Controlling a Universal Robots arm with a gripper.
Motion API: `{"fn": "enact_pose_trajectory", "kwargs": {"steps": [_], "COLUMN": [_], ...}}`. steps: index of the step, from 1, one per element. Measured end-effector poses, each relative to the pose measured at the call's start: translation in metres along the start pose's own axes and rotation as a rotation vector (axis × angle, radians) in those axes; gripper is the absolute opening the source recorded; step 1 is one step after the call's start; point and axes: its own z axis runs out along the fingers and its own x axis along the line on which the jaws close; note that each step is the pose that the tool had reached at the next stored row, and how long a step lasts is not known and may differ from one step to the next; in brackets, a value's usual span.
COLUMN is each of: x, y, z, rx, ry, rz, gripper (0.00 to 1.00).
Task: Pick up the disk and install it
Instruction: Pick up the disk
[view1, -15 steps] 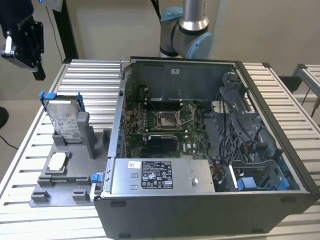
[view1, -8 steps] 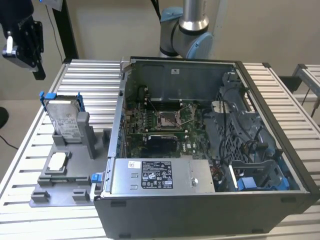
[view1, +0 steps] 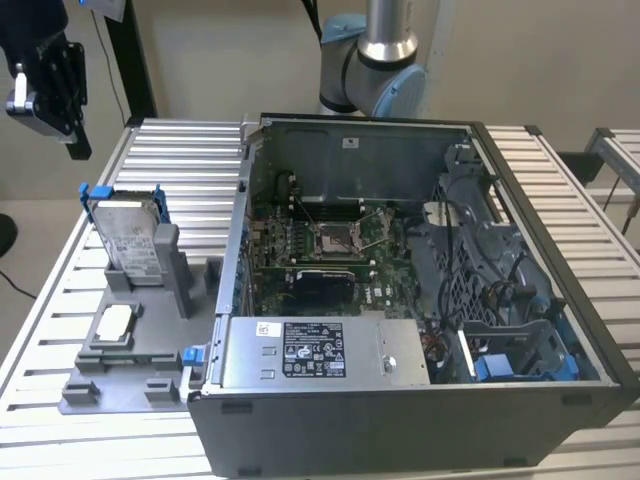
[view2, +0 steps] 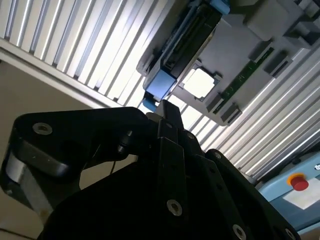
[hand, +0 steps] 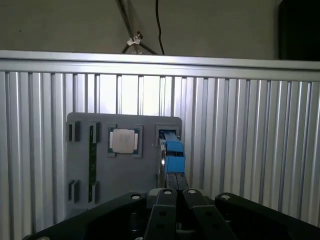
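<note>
The pick-up has not started. The gripper (view1: 72, 140) hangs high, far out from the case (view1: 350, 160), its fingers (hand: 170, 182) pressed together with nothing in them. The disk (view1: 125, 232) stands on edge in a grey holder (view1: 105, 372) just beside the case. I think grabbing it needs spread fingers over its top edge. Its white label (view1: 132, 250) is too small to read.

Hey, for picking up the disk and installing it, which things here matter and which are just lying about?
For the job: the disk, upright in the grey holder; the gripper; the open computer case.
Just lying about: the small silver chip on the holder; the grey box with the sticker inside the case; the slatted table.
</note>
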Motion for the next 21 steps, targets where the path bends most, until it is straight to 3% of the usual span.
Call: {"fn": "enact_pose_trajectory", "kwargs": {"steps": [16, 17, 21], "x": [0.0001, 0.0001, 0.0002], "y": [-0.0003, -0.0003, -0.0003], "z": [0.0006, 0.0005, 0.0006], "rx": [-0.0008, -0.0009, -0.0007], "ry": [0.0001, 0.0001, 0.0001], "rz": [0.000, 0.000, 0.000], "gripper": [0.00, 1.00, 1.00]}}
